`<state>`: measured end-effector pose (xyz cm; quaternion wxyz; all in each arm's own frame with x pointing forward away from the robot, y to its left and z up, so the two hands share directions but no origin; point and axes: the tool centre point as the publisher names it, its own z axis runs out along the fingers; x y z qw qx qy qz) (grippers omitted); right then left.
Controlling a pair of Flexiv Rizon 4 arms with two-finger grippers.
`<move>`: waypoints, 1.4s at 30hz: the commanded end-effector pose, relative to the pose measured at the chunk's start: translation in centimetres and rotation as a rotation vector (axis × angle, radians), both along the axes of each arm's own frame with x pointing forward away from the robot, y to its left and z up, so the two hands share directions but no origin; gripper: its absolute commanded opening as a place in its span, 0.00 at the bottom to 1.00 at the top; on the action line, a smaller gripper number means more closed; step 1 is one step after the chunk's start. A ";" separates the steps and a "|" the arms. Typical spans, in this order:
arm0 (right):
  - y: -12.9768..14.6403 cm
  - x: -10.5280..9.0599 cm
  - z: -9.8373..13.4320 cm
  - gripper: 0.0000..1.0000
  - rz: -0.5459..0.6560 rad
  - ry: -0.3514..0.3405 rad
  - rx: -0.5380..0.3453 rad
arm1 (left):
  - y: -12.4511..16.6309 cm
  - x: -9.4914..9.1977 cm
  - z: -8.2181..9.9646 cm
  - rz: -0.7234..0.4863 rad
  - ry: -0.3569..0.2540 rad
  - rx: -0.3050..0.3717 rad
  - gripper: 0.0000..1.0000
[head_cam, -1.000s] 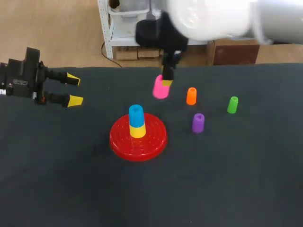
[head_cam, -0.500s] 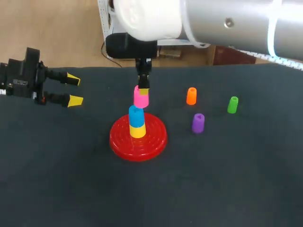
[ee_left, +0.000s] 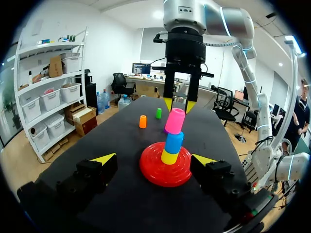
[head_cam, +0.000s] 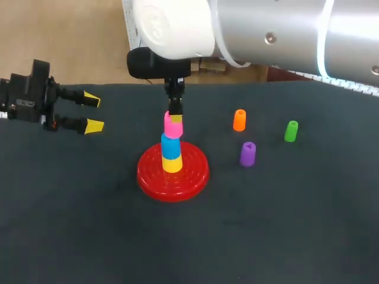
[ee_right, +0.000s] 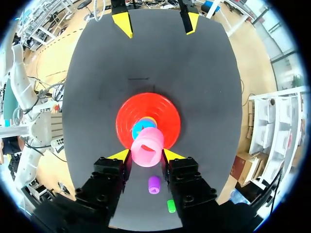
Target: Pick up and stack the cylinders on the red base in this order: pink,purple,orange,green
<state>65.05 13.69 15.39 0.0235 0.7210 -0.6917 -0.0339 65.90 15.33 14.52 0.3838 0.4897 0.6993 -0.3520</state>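
Since a second ago, your right arm has carried the pink cylinder [head_cam: 173, 125] leftward from near the orange cylinder [head_cam: 239, 120] and down onto the stack. Your right gripper [head_cam: 176, 116] is clamped on the pink cylinder from both sides, with its fingers set narrow. The pink cylinder sits slightly tilted at the top of the blue cylinder [head_cam: 171, 147]; you cannot tell whether it is fully seated. The blue one stands on a yellow cylinder [head_cam: 172, 165] at the middle of the red base [head_cam: 154, 174]. The purple cylinder [head_cam: 247, 154] and green cylinder [head_cam: 291, 131] stand upright on the table [head_cam: 89, 225], right of the base. Your left gripper [head_cam: 93, 112] hangs at the table's left edge, fingers wide, holding nothing.
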 end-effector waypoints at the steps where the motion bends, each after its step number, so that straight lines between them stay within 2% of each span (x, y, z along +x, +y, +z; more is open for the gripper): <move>1: 0.7 0.7 -0.1 0.00 0.004 0.011 -0.006 | 0.1 0.1 -0.1 -0.004 -0.002 -0.003 1.00; 11: 1.5 1.0 -0.4 0.00 0.025 0.036 -0.019 | 0.1 0.1 -0.1 -0.004 -0.002 -0.003 1.00; 20: 1.1 0.2 0.3 0.00 0.039 0.053 -0.010 | 0.1 0.1 -0.1 -0.004 -0.002 -0.003 1.00; 42: 0.6 -0.7 -1.3 0.00 0.034 0.073 -0.022 | 0.1 0.1 -0.1 -0.004 -0.002 -0.003 1.00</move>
